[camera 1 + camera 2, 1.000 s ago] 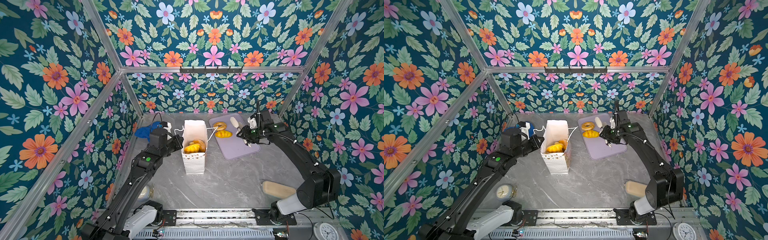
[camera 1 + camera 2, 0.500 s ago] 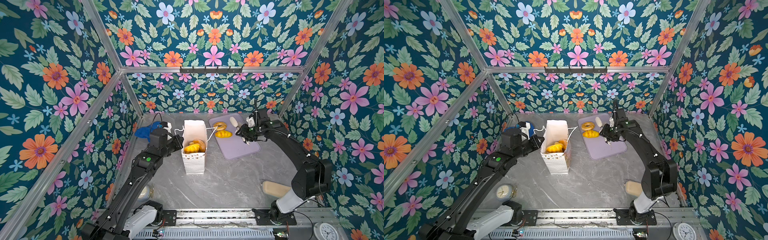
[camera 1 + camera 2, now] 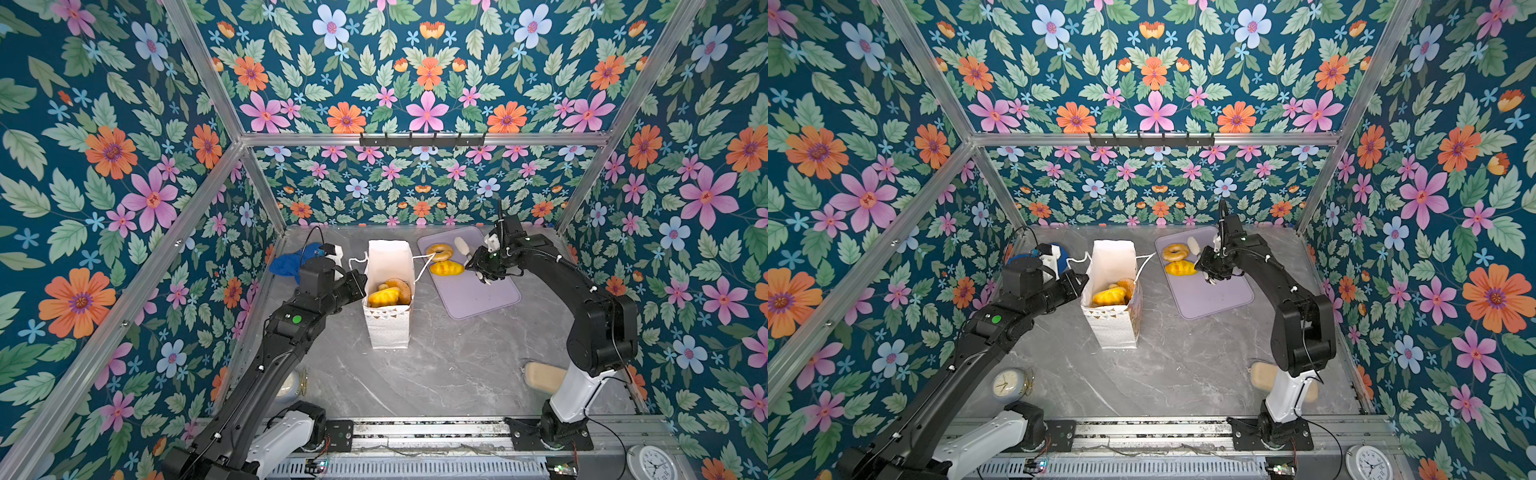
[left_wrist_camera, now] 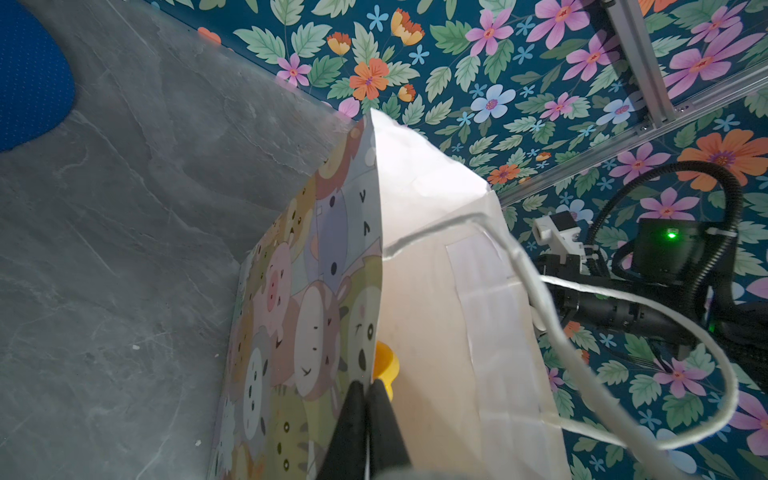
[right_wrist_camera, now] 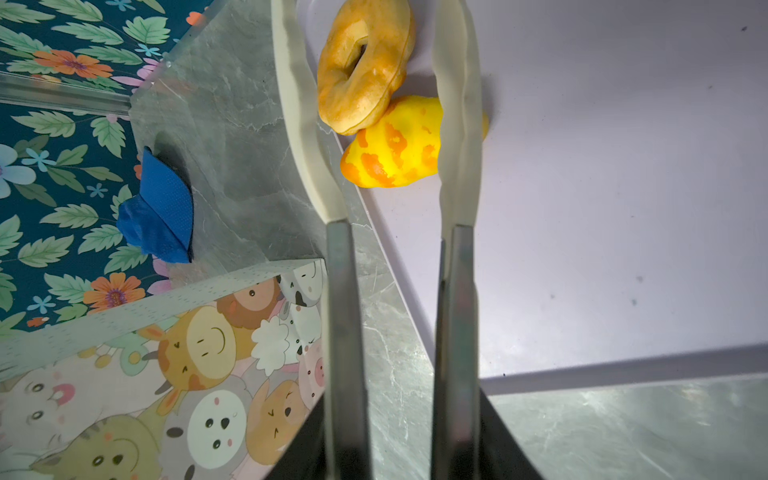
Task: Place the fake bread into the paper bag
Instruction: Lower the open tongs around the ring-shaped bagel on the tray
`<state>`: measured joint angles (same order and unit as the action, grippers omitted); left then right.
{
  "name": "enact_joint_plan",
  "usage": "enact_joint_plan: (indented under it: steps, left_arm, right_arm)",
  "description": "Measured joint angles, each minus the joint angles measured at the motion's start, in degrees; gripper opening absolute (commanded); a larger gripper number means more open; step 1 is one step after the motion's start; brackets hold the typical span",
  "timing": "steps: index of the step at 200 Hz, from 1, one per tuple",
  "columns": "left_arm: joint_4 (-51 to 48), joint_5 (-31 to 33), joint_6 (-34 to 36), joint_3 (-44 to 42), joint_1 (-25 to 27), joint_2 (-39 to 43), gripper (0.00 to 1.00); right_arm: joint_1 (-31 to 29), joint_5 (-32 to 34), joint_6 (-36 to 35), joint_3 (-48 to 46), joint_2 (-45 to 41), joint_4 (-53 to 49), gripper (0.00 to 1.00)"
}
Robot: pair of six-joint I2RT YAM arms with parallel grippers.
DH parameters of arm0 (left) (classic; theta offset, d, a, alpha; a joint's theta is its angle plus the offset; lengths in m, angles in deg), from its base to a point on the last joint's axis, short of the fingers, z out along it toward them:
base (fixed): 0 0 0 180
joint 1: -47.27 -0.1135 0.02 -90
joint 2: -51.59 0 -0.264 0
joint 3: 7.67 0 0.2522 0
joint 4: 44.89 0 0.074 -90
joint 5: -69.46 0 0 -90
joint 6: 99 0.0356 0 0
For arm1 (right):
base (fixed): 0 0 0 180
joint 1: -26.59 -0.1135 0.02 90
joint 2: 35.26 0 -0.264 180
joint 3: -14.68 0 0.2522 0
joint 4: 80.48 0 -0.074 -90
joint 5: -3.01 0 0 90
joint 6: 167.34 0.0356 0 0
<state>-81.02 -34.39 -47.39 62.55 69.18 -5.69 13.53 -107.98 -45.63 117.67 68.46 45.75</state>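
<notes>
I count one paper bag (image 3: 388, 328). Inside it at least two pieces of fake bread (image 3: 384, 297) show; any beneath are hidden. To its right sits one lilac tray (image 3: 478, 295) with two more pieces: one ring bagel (image 3: 439, 250) and one yellow loaf (image 3: 446, 269). To the bag's left lies one blue cloth (image 3: 286, 264). In front of the bag I see one beige oblong (image 3: 540, 376), one gold clock (image 3: 1007, 384) and one white clock (image 3: 1368, 463).
</notes>
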Motion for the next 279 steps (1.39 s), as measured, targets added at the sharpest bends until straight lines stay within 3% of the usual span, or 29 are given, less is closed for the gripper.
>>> enact_joint_plan:
  steps: [279]
  left_arm:
    - [0.87, 0.04, 0.02, -0.68, 0.00, -0.24, 0.08]
  right_arm:
    - [0.04, -3.91, -0.44, 10.49, 14.53, 0.13, 0.40]
